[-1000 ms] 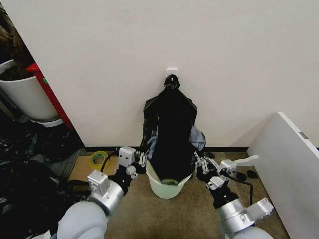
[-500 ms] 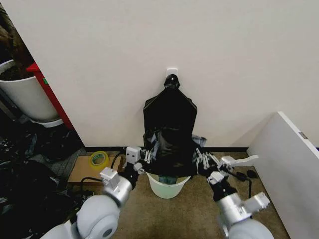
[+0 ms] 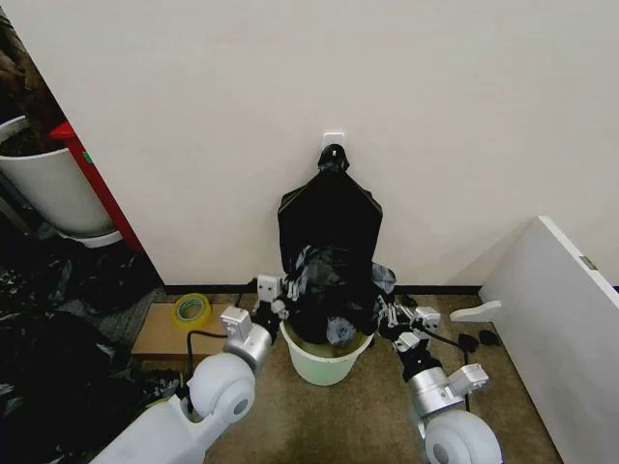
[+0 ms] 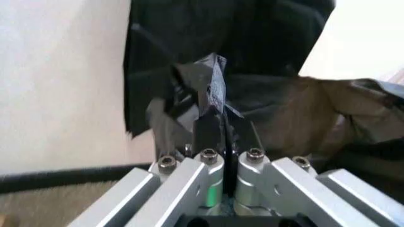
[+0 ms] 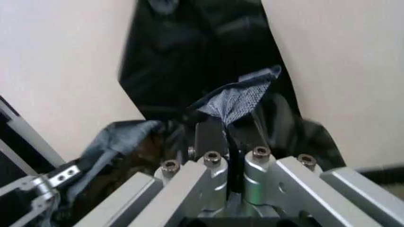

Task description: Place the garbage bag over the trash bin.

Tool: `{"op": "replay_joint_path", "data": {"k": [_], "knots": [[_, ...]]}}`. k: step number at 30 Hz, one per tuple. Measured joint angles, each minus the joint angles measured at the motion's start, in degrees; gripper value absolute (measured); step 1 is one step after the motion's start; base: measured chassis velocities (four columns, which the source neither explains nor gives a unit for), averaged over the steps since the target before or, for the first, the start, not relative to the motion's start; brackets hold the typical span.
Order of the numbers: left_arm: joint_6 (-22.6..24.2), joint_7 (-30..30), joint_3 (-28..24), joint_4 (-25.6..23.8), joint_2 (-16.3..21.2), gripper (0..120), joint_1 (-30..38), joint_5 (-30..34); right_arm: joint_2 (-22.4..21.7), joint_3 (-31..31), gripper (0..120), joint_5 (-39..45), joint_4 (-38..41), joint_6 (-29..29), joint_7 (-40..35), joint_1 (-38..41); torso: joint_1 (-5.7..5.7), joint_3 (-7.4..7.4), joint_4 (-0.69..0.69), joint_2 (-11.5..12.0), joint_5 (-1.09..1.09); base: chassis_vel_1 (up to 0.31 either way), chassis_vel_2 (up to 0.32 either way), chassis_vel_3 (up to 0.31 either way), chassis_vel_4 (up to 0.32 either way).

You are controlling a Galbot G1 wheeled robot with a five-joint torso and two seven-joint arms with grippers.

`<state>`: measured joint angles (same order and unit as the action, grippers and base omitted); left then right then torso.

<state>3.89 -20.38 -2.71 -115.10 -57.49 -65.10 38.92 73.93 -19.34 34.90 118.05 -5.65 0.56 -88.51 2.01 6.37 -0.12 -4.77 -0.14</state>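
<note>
While the robot stands close to the wall, the head view shows the trash bin (image 3: 326, 356) on the brown floor (image 3: 290, 416), just in front of the baseboard. The garbage bag (image 3: 331, 290) sits rumpled over the mouth of the bin, and its lower part hangs into the opening. Above it, a flat black bundle (image 3: 331, 217) hangs on the wall from a hook (image 3: 334, 155). The left gripper (image 3: 280, 307) is at the left side of the bin's rim and the right gripper (image 3: 392, 316) is at the right side, both touching the edges of the bag. A roll of yellow tape (image 3: 191, 309) lies on a piece of cardboard (image 3: 160, 333) to the left, well apart from the bin. A white panel (image 3: 556, 319) stands on the right.

From the left wrist view, the left gripper (image 4: 222, 130) has its fingers pressed together on a fold of the garbage bag (image 4: 208, 87), which stands up between them.

From the right wrist view, the right gripper (image 5: 228, 135) is also clamped tight, and a grey, crinkled corner of the garbage bag (image 5: 237, 99) sticks out from its fingers. The black bundle (image 5: 202, 42) on the wall is behind it.
</note>
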Motion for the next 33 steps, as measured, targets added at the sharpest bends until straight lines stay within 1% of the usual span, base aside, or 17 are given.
{"op": "replay_joint_path", "data": {"k": [5, 10, 14, 15, 17, 18, 21, 23, 25, 26, 30, 31, 33], "knots": [[-0.9, -0.4, 1.4, -0.5, 0.7, 0, -2.6, -1.4, 1.0, 1.0, 0, -0.9, -2.2, 0.1, -1.4, 0.0, 0.00, 0.00, -0.01, 0.0, 0.00, 0.000, 0.000, 0.000, 0.000], [-1.5, -0.9, 2.1, -0.7, 0.6, 0, -5.1, -2.8, 1.4, 1.2, 0, -2.4, -3.3, 0.7, -2.7, 0.4, 0.00, -0.01, -0.01, 0.0, 0.00, 0.000, 0.000, 0.000, 0.000], [-1.9, -1.9, 4.7, -2.0, 1.1, 0, -10.3, -4.8, 0.2, 0.2, 0, -4.4, -2.9, 4.0, -6.1, -2.3, 0.00, -0.01, -0.02, 0.0, -0.01, 0.000, 0.000, 0.000, 0.000], [-1.9, -1.9, 4.7, -2.0, 1.1, 0, -10.3, -4.8, 0.2, 0.2, 0, -4.4, -2.9, 4.0, -6.1, -2.3, 0.00, -0.01, -0.02, 0.0, -0.01, 0.000, 0.000, 0.000, 0.000], [-2.0, -2.3, 6.5, -2.5, 1.7, 0, -13.2, -5.3, -0.2, -0.2, 0, -4.6, -2.7, 5.2, -7.9, -3.3, -0.01, -0.01, -0.01, 0.0, -0.01, 0.000, 0.000, 0.000, 0.000], [-2.0, -2.3, 6.5, -2.5, 1.7, 0, -13.2, -5.3, -0.2, -0.2, 0, -4.6, -2.7, 5.2, -7.9, -3.3, -0.01, -0.01, -0.01, 0.0, -0.01, 0.000, 0.000, 0.000, 0.000], [-2.5, -2.9, 7.3, -2.6, 2.4, 0, -16.3, -5.7, -0.2, -0.1, 0, -4.8, -3.2, 8.4, -10.7, -3.0, -0.01, -0.01, -0.01, 0.0, -0.01, 0.000, 0.000, 0.000, 0.000], [-2.6, -2.9, 7.4, -2.5, 2.4, 0, -16.8, -5.9, -0.1, 0.0, 0, -5.0, -3.5, 9.2, -11.1, -2.7, -0.01, -0.01, 0.00, 0.0, 0.00, 0.000, 0.000, 0.000, 0.000], [-2.7, -3.1, 7.4, -2.4, 2.3, 0, -17.6, -6.2, 0.2, 0.5, 0, -5.5, -3.7, 12.1, -12.3, -2.3, -0.01, -0.01, 0.00, 0.0, -0.01, 0.000, 0.000, 0.000, 0.000], [-2.7, -3.1, 7.4, -2.4, 2.3, 0, -17.6, -6.2, 0.2, 0.5, 0, -5.5, -3.7, 12.1, -12.3, -2.3, -0.01, -0.01, 0.00, 0.0, -0.01, 0.000, 0.000, 0.000, 0.000], [-1.2, -4.0, 7.3, -2.8, 2.5, 0, -18.8, -6.3, 0.0, 0.9, 0, -6.5, -2.6, 16.5, -14.1, -3.5, -0.01, -0.01, -0.01, 0.0, -0.01, 0.000, 0.000, 0.000, 0.000], [-1.2, -4.0, 7.3, -2.8, 2.5, 0, -18.8, -6.3, 0.0, 0.9, 0, -6.5, -2.6, 16.5, -14.1, -3.5, -0.01, -0.01, -0.01, 0.0, -0.01, 0.000, 0.000, 0.000, 0.000], [-0.5, -4.1, 7.4, -3.4, 3.1, 0, -19.7, -6.3, -0.7, 0.5, 0, -6.9, -1.6, 18.3, -14.4, -4.7, -0.01, -0.01, -0.01, 0.0, 0.00, 0.000, 0.000, 0.000, 0.000]]}}
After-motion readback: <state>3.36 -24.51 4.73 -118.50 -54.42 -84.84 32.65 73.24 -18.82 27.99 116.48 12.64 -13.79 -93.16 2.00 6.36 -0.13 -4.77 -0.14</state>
